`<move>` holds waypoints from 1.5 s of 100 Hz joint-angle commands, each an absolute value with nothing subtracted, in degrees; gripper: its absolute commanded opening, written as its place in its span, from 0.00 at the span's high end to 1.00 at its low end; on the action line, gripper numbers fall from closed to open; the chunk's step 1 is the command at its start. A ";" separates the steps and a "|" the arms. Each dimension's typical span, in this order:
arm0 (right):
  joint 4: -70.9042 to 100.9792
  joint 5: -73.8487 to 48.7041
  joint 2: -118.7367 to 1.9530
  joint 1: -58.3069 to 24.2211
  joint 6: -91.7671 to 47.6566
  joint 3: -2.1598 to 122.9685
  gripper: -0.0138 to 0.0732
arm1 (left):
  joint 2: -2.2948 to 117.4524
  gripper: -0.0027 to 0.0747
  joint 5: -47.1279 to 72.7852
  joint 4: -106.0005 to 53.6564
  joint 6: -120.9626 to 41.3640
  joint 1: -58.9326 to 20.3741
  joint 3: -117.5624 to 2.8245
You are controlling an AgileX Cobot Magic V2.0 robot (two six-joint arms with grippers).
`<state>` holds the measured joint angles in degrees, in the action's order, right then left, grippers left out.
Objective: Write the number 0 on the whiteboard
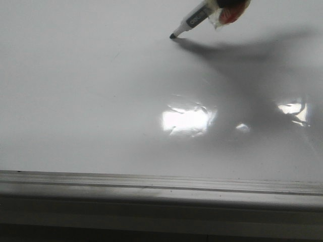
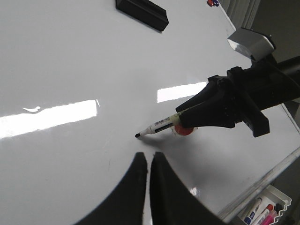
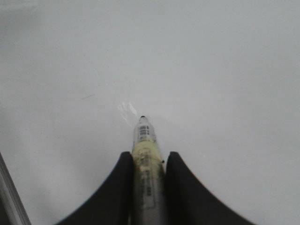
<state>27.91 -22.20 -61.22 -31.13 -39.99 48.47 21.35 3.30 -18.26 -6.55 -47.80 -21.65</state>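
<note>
The whiteboard [image 1: 101, 101] fills the front view, glossy white with light glare. My right gripper [image 3: 148, 157] is shut on a white marker [image 3: 143, 133] wrapped in yellowish tape. In the front view the marker [image 1: 194, 19] slants down from the gripper [image 1: 222, 6] at the top edge. Its black tip [image 1: 172, 36] meets its own shadow on the board. My left gripper [image 2: 149, 157] hovers well away from that tip [image 2: 138, 135], shut with nothing between its fingers. The number 0 is not in view; the board around the tip shows no black line.
A grey metal frame strip [image 1: 151, 184] runs along the board's near edge. A black eraser [image 2: 142, 13] lies at the far side of the board. A tray of markers [image 2: 262, 211] hangs below the board's edge.
</note>
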 commanded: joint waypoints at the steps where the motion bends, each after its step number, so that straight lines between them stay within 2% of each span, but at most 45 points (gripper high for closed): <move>1: 28.07 -19.98 -61.53 -31.14 -40.60 50.37 0.89 | 21.61 0.99 -1.29 -18.73 -5.96 -47.74 -23.14; 62: 27.02 -31.13 -61.53 -31.54 -40.47 50.37 0.89 | 21.61 0.99 -1.29 -18.73 -5.96 -47.74 -23.14; 95: 11.53 -34.87 -57.09 -31.54 -27.50 50.37 0.89 | 21.61 0.99 -1.21 -18.73 -5.96 -47.74 -23.14; 123: 4.85 -31.93 -56.20 -31.54 -19.43 50.37 0.89 | 21.61 0.99 -1.21 -18.73 -5.96 -47.74 -23.14; 150: 4.85 -26.56 -56.60 -31.54 -18.52 50.49 0.89 | 21.61 0.99 -1.21 -18.73 -5.96 -47.74 -23.14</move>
